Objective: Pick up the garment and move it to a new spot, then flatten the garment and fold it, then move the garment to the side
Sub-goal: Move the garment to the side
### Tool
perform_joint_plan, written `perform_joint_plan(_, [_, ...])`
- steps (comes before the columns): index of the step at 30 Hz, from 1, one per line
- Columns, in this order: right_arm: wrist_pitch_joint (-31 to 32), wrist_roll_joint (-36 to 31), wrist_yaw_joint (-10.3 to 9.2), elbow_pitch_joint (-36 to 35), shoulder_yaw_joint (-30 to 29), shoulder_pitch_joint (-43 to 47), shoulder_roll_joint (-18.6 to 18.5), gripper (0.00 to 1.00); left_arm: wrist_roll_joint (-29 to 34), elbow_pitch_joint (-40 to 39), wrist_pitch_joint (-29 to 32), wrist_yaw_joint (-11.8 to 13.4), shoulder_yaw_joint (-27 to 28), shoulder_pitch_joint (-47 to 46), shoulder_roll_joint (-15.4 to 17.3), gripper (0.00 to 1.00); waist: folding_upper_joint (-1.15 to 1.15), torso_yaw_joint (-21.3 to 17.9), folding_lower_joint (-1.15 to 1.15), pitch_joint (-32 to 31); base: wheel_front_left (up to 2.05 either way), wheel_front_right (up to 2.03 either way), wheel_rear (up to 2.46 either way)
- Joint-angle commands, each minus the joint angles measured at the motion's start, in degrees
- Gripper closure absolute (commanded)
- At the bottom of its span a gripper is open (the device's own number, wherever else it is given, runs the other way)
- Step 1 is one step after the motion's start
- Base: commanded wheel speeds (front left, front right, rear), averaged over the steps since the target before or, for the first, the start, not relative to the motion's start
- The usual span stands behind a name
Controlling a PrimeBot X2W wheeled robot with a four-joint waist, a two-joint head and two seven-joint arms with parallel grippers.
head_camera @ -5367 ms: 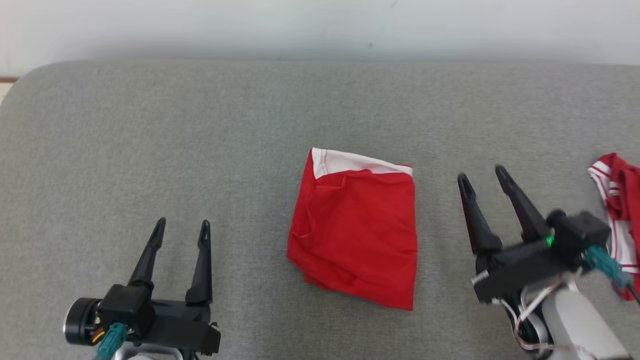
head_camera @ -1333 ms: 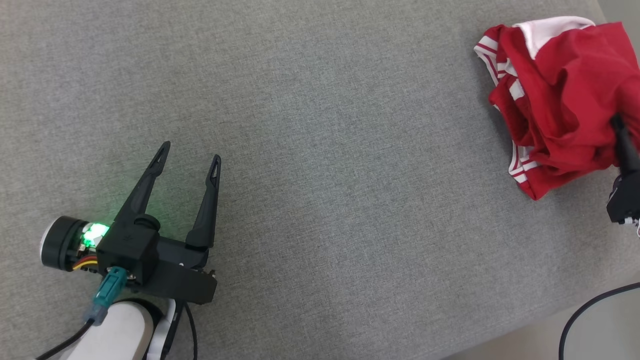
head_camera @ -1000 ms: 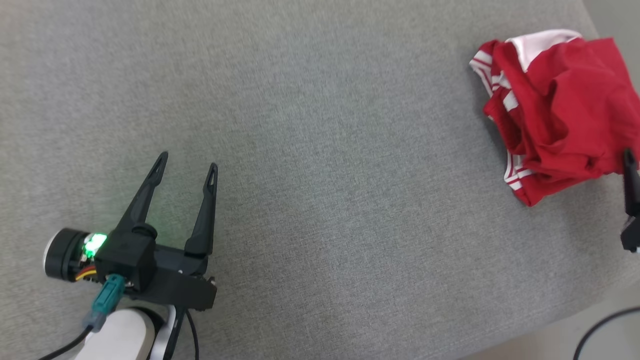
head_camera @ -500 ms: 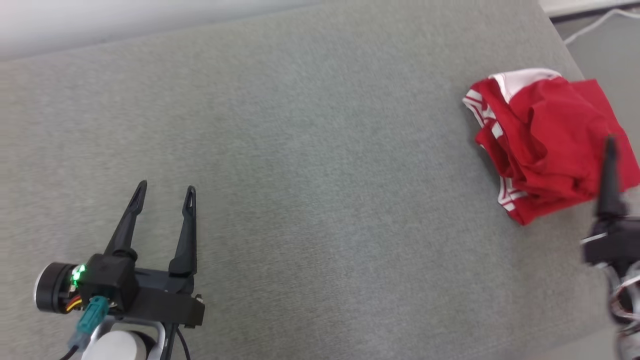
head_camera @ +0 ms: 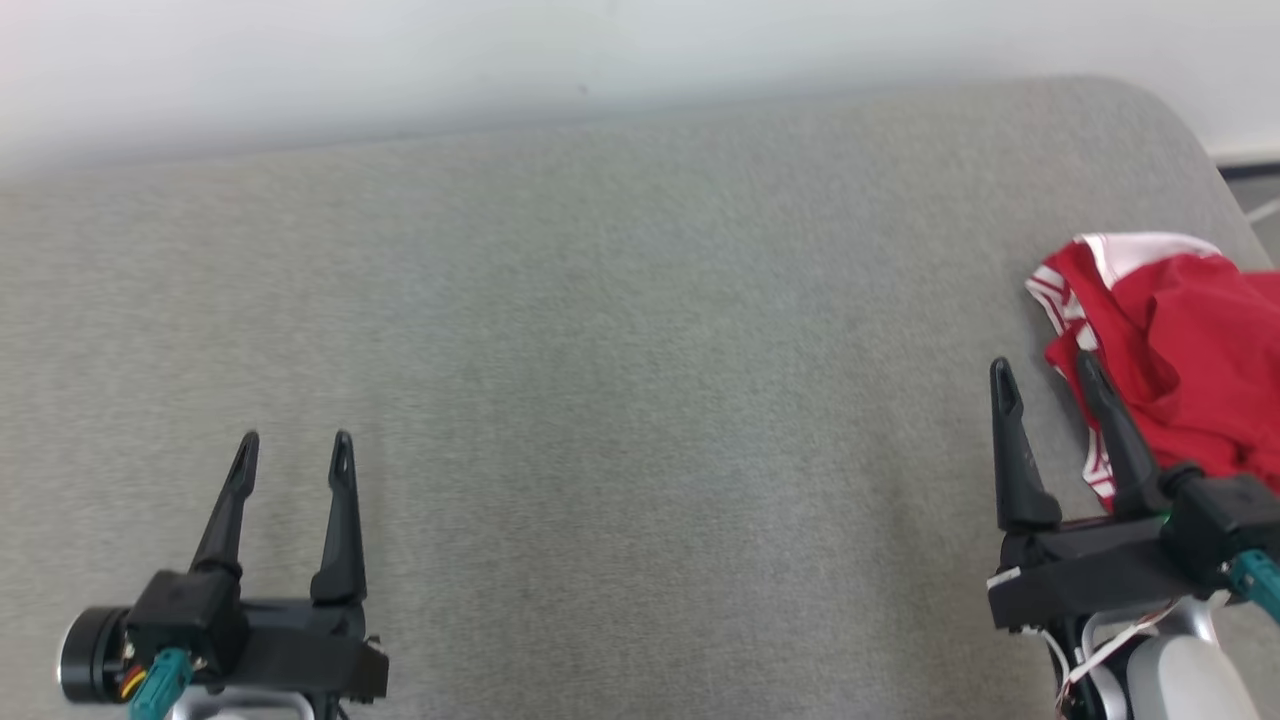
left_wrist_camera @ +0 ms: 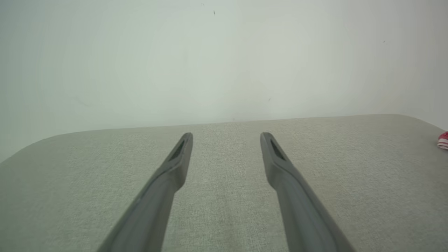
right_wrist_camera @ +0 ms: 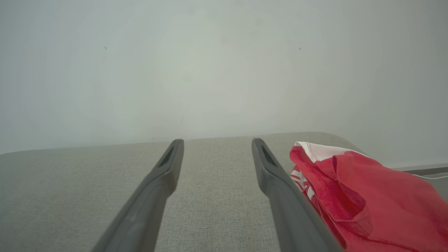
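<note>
A pale, plain wall (head_camera: 600, 50) fills the background and meets the far edge of the counter (head_camera: 640, 350), a broad slab covered in grey woven fabric with rounded corners. Past its right far corner a strip of darker floor (right_wrist_camera: 420, 170) shows, with a thin white cable (right_wrist_camera: 434, 177) lying on it. The garment (head_camera: 1190, 370), red with a white band and a white-striped hem, lies crumpled on the counter close to that right far corner and runs out of the head view at the right edge. The right tool (head_camera: 1040, 368) sits low at the right, released, with grey fabric showing between its spread fingers. Its outer finger lies just beside the garment's striped hem; whether it touches cannot be told. The left tool (head_camera: 294, 442) rests at the lower left, well apart from the garment, also released, its fingers apart and holding nothing
</note>
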Motion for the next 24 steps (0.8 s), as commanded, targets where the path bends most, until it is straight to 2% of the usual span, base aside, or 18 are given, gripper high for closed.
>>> perform_joint_plan(1, [-0.11,-0.67,-0.06,-0.43,0.14,1.45,0.55,0.00,-0.21,0.44,-0.51,0.16,0.37,1.55,0.19,0.00,0.00,2.80,0.01,-3.01,0.00,0.00,0.00])
perform_joint_plan(13, [2.96,-2.90,-0.06,-2.27,-0.29,8.03,1.22,0.00,-0.08,-0.30,-0.90,-0.11,-0.32,5.45,1.39,0.00,0.00,4.92,0.01,-7.01,0.00,0.00,0.00])
perform_joint_plan(24, [4.76,-3.74,-0.06,-3.58,-0.63,12.32,1.72,0.00,-0.41,0.20,-0.30,-0.11,-1.28,7.88,2.16,0.00,0.00,4.96,0.01,-9.38,0.00,0.00,0.00])
